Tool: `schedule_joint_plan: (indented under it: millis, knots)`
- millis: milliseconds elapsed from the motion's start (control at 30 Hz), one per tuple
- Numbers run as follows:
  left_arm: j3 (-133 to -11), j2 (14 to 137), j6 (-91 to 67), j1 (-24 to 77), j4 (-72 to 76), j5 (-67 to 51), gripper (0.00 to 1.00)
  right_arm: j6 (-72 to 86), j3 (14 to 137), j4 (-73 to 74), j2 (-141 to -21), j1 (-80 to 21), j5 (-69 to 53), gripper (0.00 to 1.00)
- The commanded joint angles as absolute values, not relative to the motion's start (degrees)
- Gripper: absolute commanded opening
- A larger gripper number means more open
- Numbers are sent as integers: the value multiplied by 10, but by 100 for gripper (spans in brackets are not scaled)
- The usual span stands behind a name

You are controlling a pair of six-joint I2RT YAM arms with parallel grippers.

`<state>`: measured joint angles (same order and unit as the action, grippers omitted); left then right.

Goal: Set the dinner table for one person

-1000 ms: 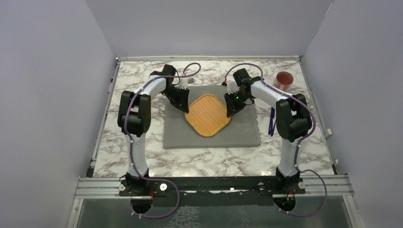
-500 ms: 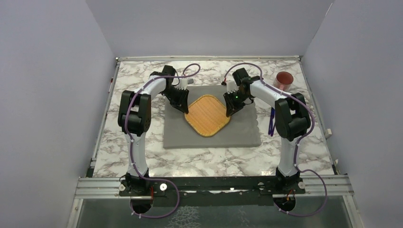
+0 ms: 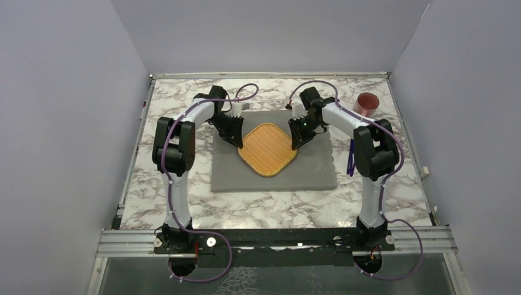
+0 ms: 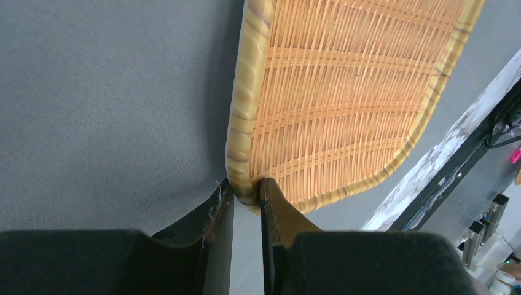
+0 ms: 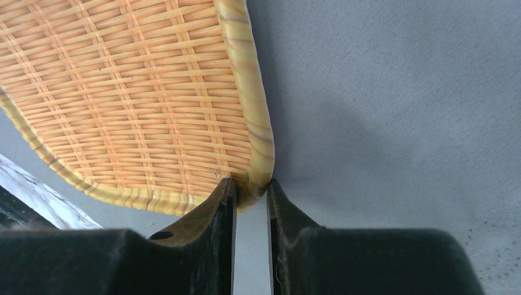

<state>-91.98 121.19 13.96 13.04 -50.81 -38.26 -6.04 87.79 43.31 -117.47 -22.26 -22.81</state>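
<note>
A woven wicker tray [image 3: 268,149] with a pale rim hangs over the grey cloth placemat [image 3: 276,175] on the marble dinner table [image 3: 258,206]. My left gripper [image 3: 240,142] is shut on the tray's left corner; in the left wrist view its fingertips [image 4: 269,187] pinch the rim of the tray [image 4: 344,92]. My right gripper [image 3: 295,144] is shut on the right corner, and the right wrist view shows its fingertips [image 5: 225,187] clamping the rim of the tray [image 5: 123,92]. The placemat [image 4: 110,110] [image 5: 399,92] fills the ground behind the tray in both wrist views.
A red cup [image 3: 368,103] stands at the table's back right. A thin blue-purple utensil [image 3: 351,157] lies on the marble just right of the placemat. A small white object [image 3: 244,106] shows behind my left arm. Grey walls close in the back and sides.
Both arms have barely moved, with the tray held between them. The grips have not changed.
</note>
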Motion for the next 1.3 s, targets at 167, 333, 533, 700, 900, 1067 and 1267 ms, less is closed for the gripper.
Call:
schedule_joint_plan:
  millis: [167,333,533,700,900,1067,1267]
  knots:
    - [-898,1227,160,142,-473,-404,17,-71,912,381,-1193,-235,-248,21]
    - [-902,1231,159,142,-473,-400,17,-70,905,385,-1194,-235,-257,21]
    - [-909,1233,156,142,-473,-397,21,-73,892,382,-1191,-235,-256,21]
    - [-904,1229,156,142,-473,-392,27,-76,891,386,-1194,-235,-257,34]
    - [-903,1222,158,143,-474,-370,34,-77,885,383,-1190,-235,-258,42]
    - [-905,1217,161,144,-479,-345,39,-78,878,378,-1183,-235,-249,43]
    - [-903,1207,163,144,-479,-318,41,-77,865,374,-1170,-235,-234,46]
